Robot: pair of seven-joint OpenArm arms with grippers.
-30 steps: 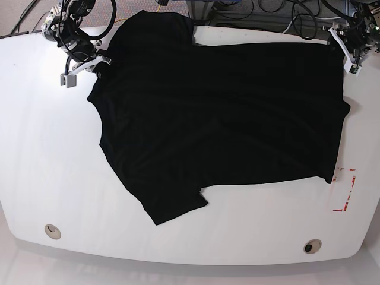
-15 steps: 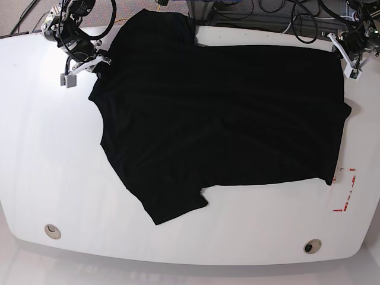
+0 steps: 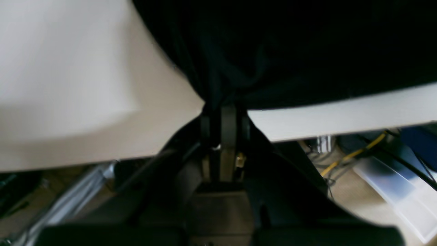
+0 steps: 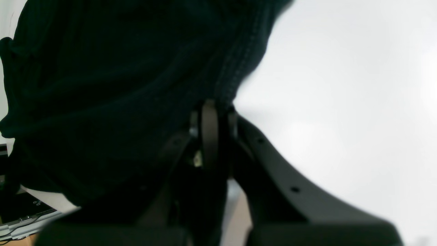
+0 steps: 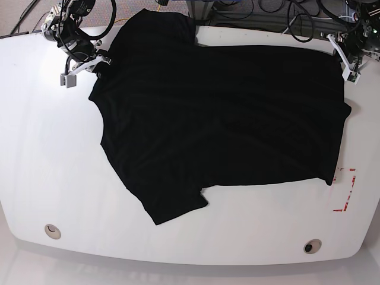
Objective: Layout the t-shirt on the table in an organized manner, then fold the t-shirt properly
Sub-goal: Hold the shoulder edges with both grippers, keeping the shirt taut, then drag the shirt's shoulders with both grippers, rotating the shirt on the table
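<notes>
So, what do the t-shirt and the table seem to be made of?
The t-shirt: soft matte black cloth, probably a cotton knit. It wrinkles and drapes, and a stitched hem shows in the right wrist view.
The table: hard, smooth glossy white top, perhaps laminate or coated board. Soft light reflections show on it; the exact material cannot be told.

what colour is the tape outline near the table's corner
Red, a broken rectangle outline on the white table, seen best in the base view.

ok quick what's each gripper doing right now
Left gripper: closed on the t-shirt edge.
Right gripper: closed on the t-shirt too.
</notes>
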